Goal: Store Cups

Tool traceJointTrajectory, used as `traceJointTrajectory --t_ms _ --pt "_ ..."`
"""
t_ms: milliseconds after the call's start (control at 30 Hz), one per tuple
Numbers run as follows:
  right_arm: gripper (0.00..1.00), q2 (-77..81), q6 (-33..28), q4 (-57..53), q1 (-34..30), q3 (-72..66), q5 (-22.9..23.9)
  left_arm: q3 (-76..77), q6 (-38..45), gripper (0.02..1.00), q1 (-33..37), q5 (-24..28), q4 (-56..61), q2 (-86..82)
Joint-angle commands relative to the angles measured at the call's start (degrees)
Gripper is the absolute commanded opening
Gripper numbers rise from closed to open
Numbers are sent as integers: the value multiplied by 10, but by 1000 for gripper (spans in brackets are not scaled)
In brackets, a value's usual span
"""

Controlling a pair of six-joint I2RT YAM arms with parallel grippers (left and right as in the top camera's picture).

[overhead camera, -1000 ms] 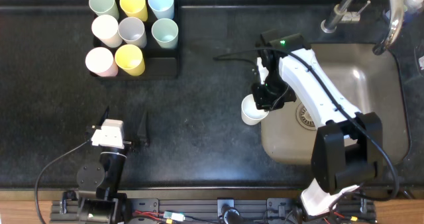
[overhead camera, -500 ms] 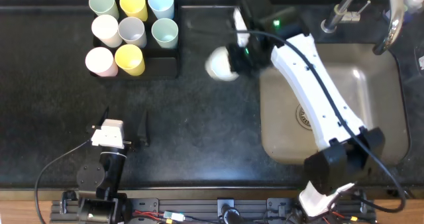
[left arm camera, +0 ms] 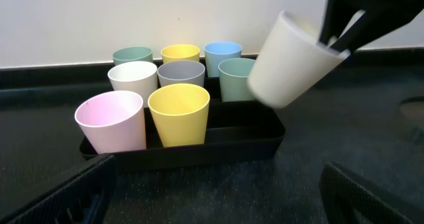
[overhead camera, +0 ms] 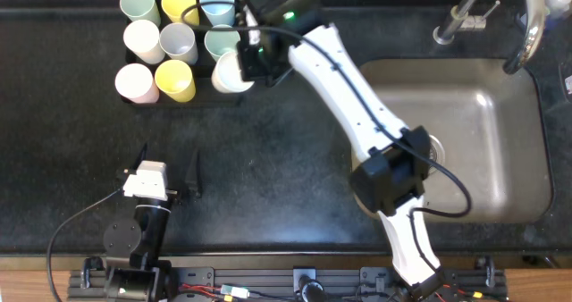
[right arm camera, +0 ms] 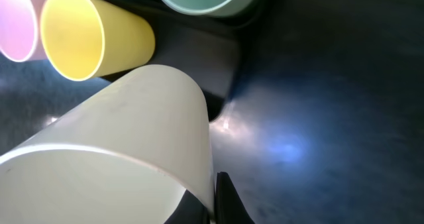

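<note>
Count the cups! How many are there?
9. Eight in the tray: green, yellow, blue at the back; white, grey, another green in the middle; pink, another yellow in front. The right hand holds a white one.

In the left and centre of the frame a black tray (left arm camera: pixel 218 141) sits on the dark counter (left arm camera: pixel 344 131), holding eight upright cups: a pink cup (left arm camera: pixel 111 121) and a yellow cup (left arm camera: pixel 179 114) nearest, a white one (left arm camera: pixel 132 78), a grey one (left arm camera: pixel 182 73) and a green one (left arm camera: pixel 233 75) in the middle, and pale green (left arm camera: pixel 132 55), yellow (left arm camera: pixel 180 52) and blue (left arm camera: pixel 222 50) at the back. At upper right, the right gripper (left arm camera: pixel 339 33) pinches the rim of a tilted white cup (left arm camera: pixel 291 61), which hangs off the counter and overlaps the green one. The left gripper (left arm camera: pixel 218 171) shows its two dark fingers (left arm camera: pixel 59 197) spread wide apart in the bottom corners.
</note>
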Motion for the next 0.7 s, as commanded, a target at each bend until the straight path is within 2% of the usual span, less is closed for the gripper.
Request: traceJointTrajectory --t_ms 33,300,700 --pt "45 16 54 14 19 25 26 -1 11 998 4 -1 -2 -6" --pt "42 38 98 46 23 25 70 -1 11 1000 4 -1 -2 -6" --pt "42 58 98 56 30 25 58 -1 11 1000 4 -1 -2 -6"
